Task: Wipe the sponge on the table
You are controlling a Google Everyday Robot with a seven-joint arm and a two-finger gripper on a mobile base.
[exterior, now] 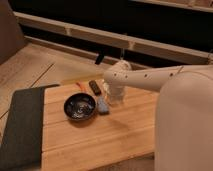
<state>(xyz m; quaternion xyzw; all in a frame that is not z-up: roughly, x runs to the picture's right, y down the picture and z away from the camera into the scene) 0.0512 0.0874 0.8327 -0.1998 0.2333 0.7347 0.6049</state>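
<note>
Jaws first: you cannot tell from this view whether they stand wide or narrow. The gripper (116, 94) shows only as one pale shape under the end of the white arm (145, 77), hanging low over the table (110, 142).

The sponge (102, 105) lies flat on the bamboo top just beside the jaws, on their camera-left side and a little nearer the camera. You cannot make out whether the jaws touch it or stand just apart from it. Beyond the sponge from the jaws sits the black bowl (80, 106), close against the sponge's far edge. The dark remote-like bar (94, 87) lies behind the sponge, near the jaws. The grey mat (20, 125) is well apart from them, at the table's left end.

As for progress, treat it as open. The wood shows no streak, damp patch or cleared crumbs to mark a wiped area, and the sponge is not visibly pressed down or carried. This scene fits the gripper closing in on the sponge to take it, and it fits the sponge resting again after passes across the planks.
</note>
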